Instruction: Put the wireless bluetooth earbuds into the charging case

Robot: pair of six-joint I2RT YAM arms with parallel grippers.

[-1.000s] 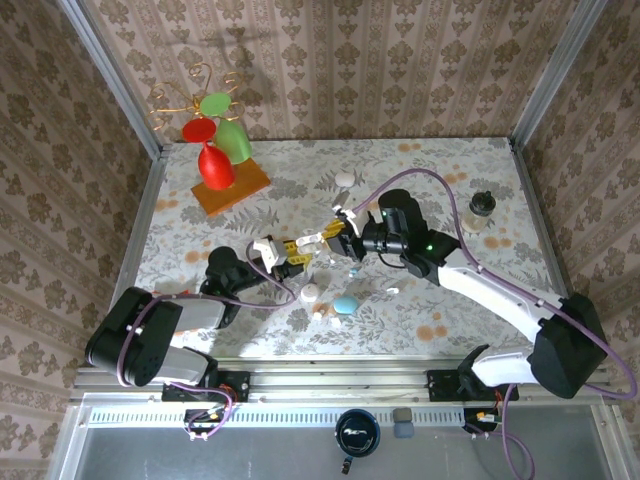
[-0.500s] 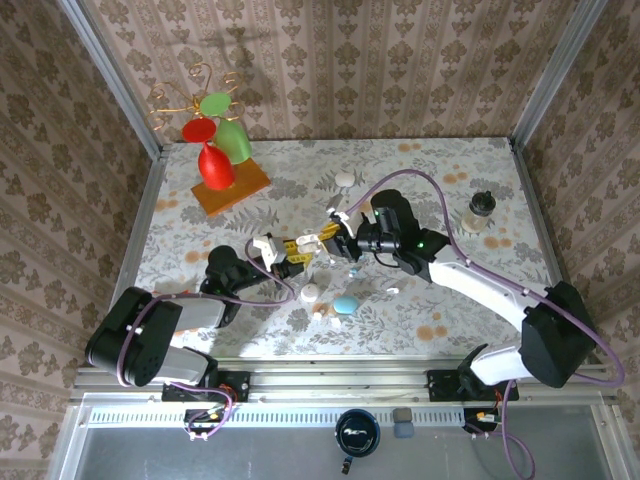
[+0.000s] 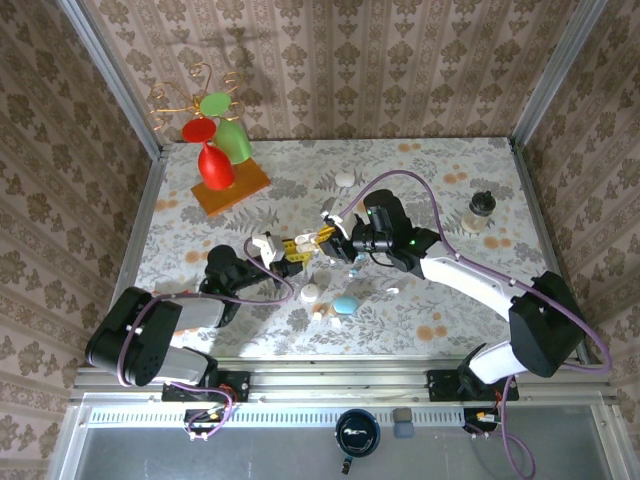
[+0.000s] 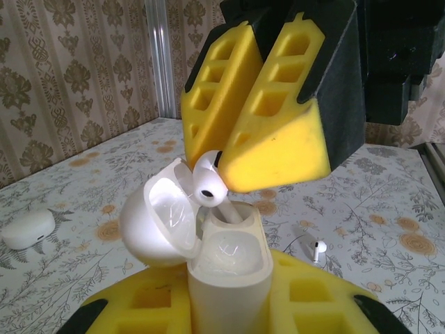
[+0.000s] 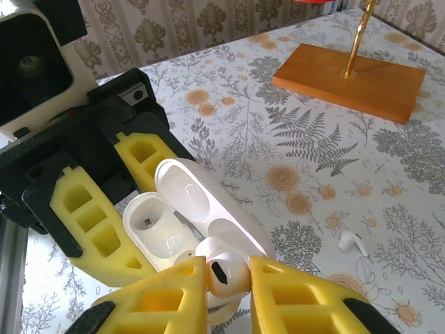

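Right gripper (image 5: 226, 282) clamped on one white earbud (image 5: 220, 268) directly over the open charging case (image 5: 182, 212); left gripper (image 4: 226, 303) clamped on that case.

In the left wrist view, the left gripper's yellow pads grip the white charging case (image 4: 228, 268) by its lower body. The case stands upright with its lid (image 4: 158, 221) hinged open to the left. The right gripper (image 4: 214, 170) comes down from above, its two yellow pads pinching the earbud (image 4: 206, 185) by the head. The earbud's head sits just above the case rim, and its stem slants down into the case opening. In the top external view, the two grippers meet tip to tip near the middle of the table (image 3: 430, 170). A second loose earbud (image 5: 351, 242) lies on the table, well apart from the case.
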